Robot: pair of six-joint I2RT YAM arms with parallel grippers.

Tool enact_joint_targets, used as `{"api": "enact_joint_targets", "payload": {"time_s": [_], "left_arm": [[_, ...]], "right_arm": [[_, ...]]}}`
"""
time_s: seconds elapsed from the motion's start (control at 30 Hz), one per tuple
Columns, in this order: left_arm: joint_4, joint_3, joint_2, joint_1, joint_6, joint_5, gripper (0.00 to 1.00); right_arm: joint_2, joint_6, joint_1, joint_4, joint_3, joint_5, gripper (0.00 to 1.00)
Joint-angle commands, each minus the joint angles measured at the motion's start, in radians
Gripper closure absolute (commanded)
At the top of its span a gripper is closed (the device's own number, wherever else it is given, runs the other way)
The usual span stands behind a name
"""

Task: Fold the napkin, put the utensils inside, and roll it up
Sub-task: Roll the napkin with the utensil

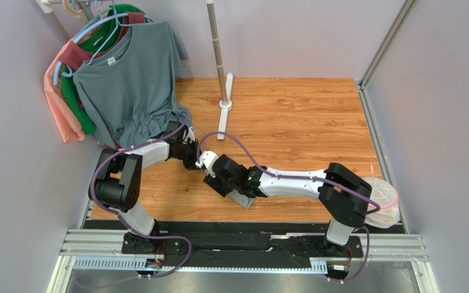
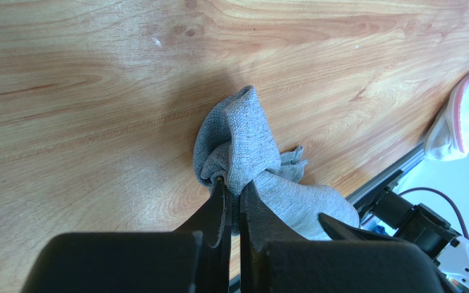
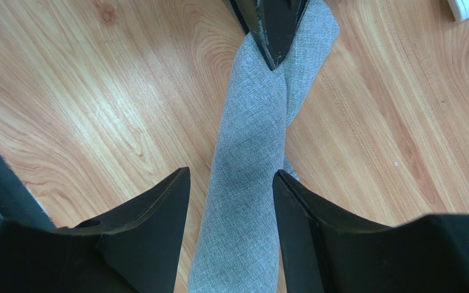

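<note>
The grey napkin (image 3: 252, 110) lies on the wooden table as a long rolled and twisted bundle. My left gripper (image 2: 234, 182) is shut on one bunched end of the napkin (image 2: 237, 131), and its dark fingers (image 3: 273, 27) show at the top of the right wrist view. My right gripper (image 3: 231, 173) is open and straddles the roll, with a gap on its left side. From above, the two grippers meet at mid-table: the left gripper (image 1: 193, 157), the right gripper (image 1: 218, 177), and a bit of napkin (image 1: 243, 199) showing under the right wrist. The utensils are hidden.
Several shirts on hangers (image 1: 127, 79) hang at the back left, the blue-grey one reaching down near the left arm. A metal pole with a white foot (image 1: 225, 107) stands at the back centre. A white bag with a pink rim (image 1: 382, 198) sits at the table's right edge.
</note>
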Motion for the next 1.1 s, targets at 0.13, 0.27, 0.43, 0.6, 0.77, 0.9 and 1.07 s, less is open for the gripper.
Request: {"api": "enact_joint_targets", "payload": {"time_s": [0.13, 0.27, 0.43, 0.6, 0.77, 0.9, 1.07], "left_arm": [[-0.046, 0.042, 0.009, -0.003, 0.024, 0.009, 1.0], [-0.046, 0.042, 0.012, -0.003, 0.024, 0.012, 1.0], [-0.046, 0.045, 0.014, -0.003, 0.025, 0.02, 1.0], [-0.05, 0.054, 0.011, -0.003, 0.027, 0.026, 1.0], [-0.038, 0.057, -0.003, -0.003, 0.03, 0.041, 0.99], [-0.036, 0.063, -0.049, 0.002, 0.021, 0.032, 0.6], [-0.075, 0.083, -0.122, 0.034, 0.013, -0.041, 0.26]], "right_arm": [[0.052, -0.033, 0.039, 0.083, -0.026, 0.077, 0.46], [0.09, -0.024, 0.04, 0.08, -0.023, 0.115, 0.47], [0.141, -0.012, 0.042, 0.072, -0.019, 0.165, 0.48], [0.18, 0.019, 0.039, 0.054, -0.016, 0.199, 0.48], [0.2, 0.062, 0.02, 0.019, -0.019, 0.193, 0.52], [0.186, 0.095, -0.006, 0.009, -0.047, 0.134, 0.69], [0.118, 0.14, -0.072, 0.008, -0.084, -0.036, 0.79]]}}
